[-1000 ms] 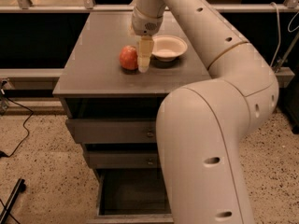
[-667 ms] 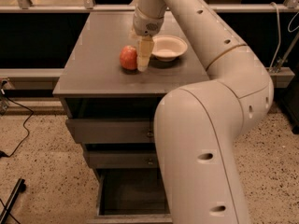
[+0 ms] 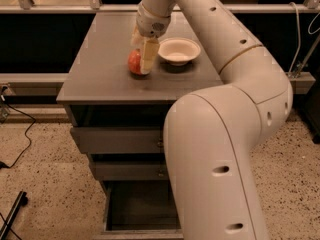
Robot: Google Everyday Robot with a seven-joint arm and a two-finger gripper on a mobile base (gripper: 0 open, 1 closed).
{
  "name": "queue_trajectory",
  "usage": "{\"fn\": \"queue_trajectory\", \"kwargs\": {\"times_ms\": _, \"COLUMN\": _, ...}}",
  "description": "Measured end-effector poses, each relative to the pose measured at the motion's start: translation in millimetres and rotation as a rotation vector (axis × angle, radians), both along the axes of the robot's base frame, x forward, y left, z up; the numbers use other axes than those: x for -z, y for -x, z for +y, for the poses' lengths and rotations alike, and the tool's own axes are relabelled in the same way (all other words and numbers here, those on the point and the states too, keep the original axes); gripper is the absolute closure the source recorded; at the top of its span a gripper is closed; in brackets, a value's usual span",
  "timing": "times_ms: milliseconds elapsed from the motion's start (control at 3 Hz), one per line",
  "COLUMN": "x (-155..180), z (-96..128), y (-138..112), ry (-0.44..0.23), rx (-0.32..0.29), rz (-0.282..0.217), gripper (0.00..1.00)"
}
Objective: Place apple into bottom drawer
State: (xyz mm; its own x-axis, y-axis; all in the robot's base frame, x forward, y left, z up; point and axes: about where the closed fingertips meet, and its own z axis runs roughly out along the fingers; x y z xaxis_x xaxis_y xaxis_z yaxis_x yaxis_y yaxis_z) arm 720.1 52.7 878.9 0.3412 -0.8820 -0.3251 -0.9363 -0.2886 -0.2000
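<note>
The red-orange apple (image 3: 133, 63) rests on the grey cabinet top (image 3: 100, 69), just left of the cream bowl (image 3: 179, 50). My gripper (image 3: 143, 54) comes down from above and is right at the apple, covering its right side. The apple is still in contact with the cabinet top. The bottom drawer (image 3: 142, 206) is pulled open below, and its dark interior shows nothing inside. My large white arm crosses in front of the right part of the cabinet and hides the drawer's right side.
Two upper drawers (image 3: 117, 140) are closed. A railing and a dark wall stand behind the cabinet. Cables (image 3: 15, 134) lie on the speckled floor at the left, and a dark object (image 3: 12, 214) lies at the bottom left.
My gripper has shifted a little to the left, from beside the apple to over its right side. The apple and the bowl have not moved.
</note>
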Motion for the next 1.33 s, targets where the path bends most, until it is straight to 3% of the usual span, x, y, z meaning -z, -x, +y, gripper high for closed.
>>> {"fn": "queue_trajectory", "kwargs": {"times_ms": 667, "x": 13, "z": 11, "y": 8, "ry": 0.021, "rx": -0.042, "rz": 0.024, "gripper": 0.28}}
{"fn": "queue_trajectory", "kwargs": {"times_ms": 1333, "x": 32, "z": 5, "y": -2, "ry": 0.027, "rx": -0.006, "rz": 0.054, "gripper": 0.27}}
